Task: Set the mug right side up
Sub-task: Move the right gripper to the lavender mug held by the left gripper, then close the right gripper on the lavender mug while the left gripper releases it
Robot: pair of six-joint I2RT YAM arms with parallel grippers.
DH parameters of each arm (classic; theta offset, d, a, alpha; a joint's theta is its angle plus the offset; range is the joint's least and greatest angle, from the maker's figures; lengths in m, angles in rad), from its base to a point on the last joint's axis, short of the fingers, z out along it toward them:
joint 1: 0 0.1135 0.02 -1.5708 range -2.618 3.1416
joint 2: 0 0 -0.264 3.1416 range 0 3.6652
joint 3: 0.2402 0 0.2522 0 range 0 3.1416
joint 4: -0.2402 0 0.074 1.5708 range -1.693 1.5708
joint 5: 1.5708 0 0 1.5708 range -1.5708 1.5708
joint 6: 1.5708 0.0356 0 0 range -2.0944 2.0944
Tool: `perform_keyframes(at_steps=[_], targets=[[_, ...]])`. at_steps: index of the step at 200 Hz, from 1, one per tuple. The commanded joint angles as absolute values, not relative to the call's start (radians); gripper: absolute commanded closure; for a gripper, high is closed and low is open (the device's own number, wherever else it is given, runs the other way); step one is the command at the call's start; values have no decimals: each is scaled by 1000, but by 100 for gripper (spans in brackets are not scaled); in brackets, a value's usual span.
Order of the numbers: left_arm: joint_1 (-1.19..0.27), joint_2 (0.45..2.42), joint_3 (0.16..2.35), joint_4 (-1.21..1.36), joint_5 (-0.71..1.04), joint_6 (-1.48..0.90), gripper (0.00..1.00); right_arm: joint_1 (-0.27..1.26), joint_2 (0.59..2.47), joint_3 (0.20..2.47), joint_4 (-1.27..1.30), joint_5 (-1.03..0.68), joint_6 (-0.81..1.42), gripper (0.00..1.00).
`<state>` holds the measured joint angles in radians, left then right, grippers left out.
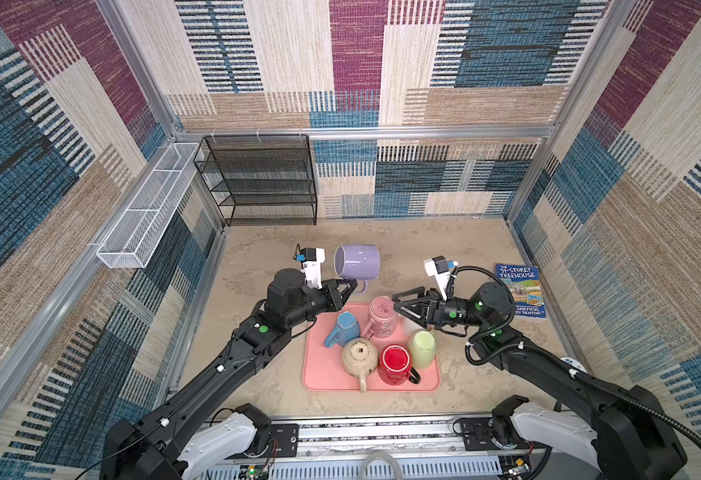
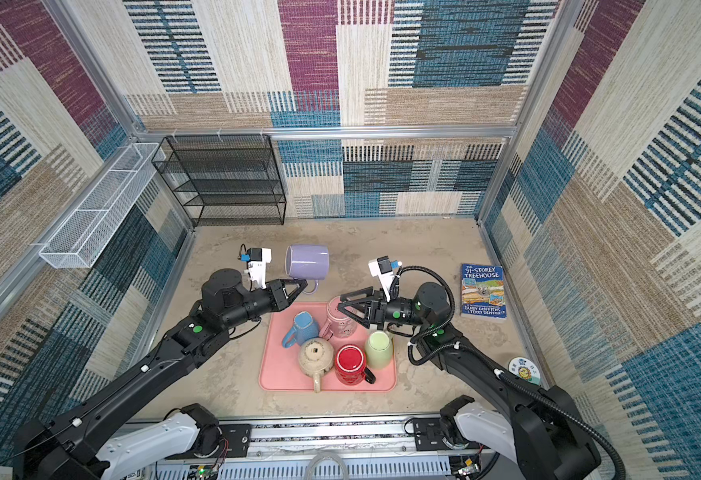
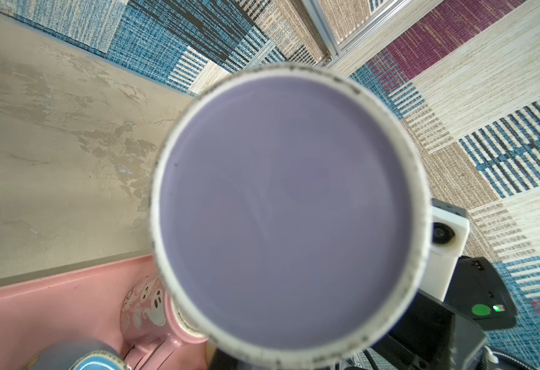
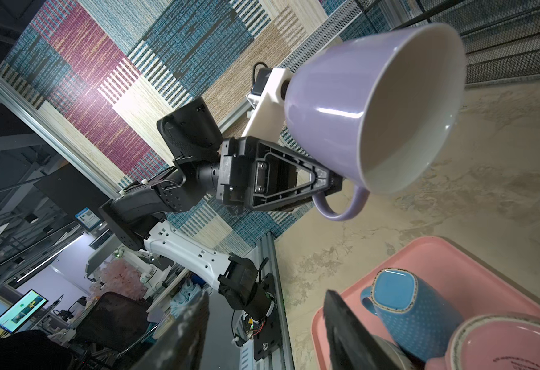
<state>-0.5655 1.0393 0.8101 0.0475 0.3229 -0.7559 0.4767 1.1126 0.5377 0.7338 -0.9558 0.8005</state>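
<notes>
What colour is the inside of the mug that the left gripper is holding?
Off-white inside the lilac mug; the right wrist view shows it best.

Black left arm (image 1: 216, 374), white shoulder (image 1: 220, 436), green dot (image 1: 263, 329), triangular left claw (image 1: 353, 286).

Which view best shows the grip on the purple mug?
The right wrist view: left gripper pinches the purple mug by its handle. Both top views show this smaller; left wrist view shows only its base.
</notes>
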Motion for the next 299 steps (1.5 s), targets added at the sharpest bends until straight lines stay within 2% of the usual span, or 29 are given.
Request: perform_keyframes(at_steps=[1, 48, 122, 173, 247, 299], targets=[[-565, 1031, 809, 190, 353, -771, 100, 480, 1145, 554, 843, -972, 860, 37], [-565, 1026, 802, 242, 374, -794, 100, 491, 1258, 615, 949, -987, 917, 33], [-565, 1041, 803, 322, 406, -845, 100, 503, 1397, 700, 1045, -991, 954, 35], [-565, 1062, 819, 359, 427, -863, 100, 503, 1487, 784, 1080, -997, 980, 40], [-565, 1092, 774, 440, 448, -902, 100, 506, 1557, 836, 1147, -991, 1032, 56], [-564, 1110, 749, 472, 458, -914, 100, 505, 1597, 846, 1178, -989, 1051, 71]])
